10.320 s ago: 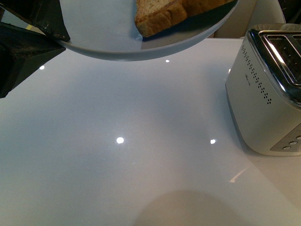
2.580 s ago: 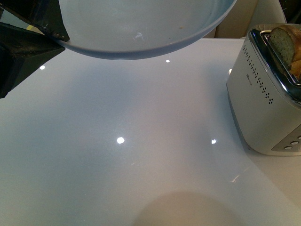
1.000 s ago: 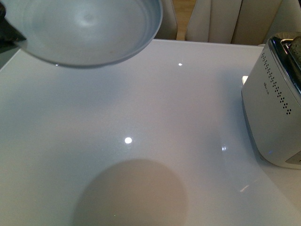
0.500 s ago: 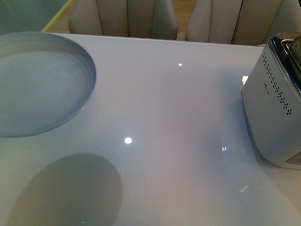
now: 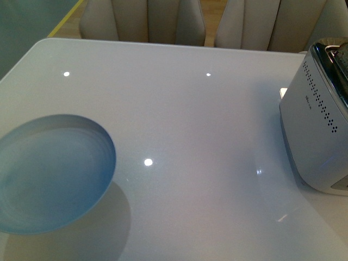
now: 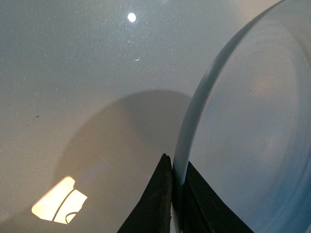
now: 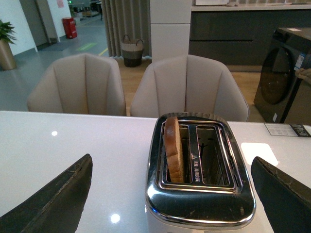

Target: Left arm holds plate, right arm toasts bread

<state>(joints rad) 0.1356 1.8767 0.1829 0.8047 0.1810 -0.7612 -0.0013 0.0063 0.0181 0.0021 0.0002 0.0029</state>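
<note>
The pale blue-grey plate (image 5: 51, 174) is empty and hangs low over the white table at the front left, its shadow under it. In the left wrist view my left gripper (image 6: 174, 182) is shut on the plate's rim (image 6: 194, 126), one black finger on each side. The left arm itself is out of the front view. The bread slice (image 7: 172, 148) stands upright in the toaster's left slot, its top sticking out. My right gripper (image 7: 170, 194) is open and empty, its fingers (image 7: 53, 201) wide apart on either side of the toaster (image 7: 199, 199).
The white and chrome toaster (image 5: 321, 125) stands at the front view's right edge; its second slot is empty. Beige chairs (image 5: 144, 22) stand behind the far edge of the table (image 5: 190, 125). A paper card (image 7: 286, 129) lies beyond the toaster.
The bread has gone from the plate into the toaster. Since then the empty plate has moved down and to the left, from high in the view to just above the table.
</note>
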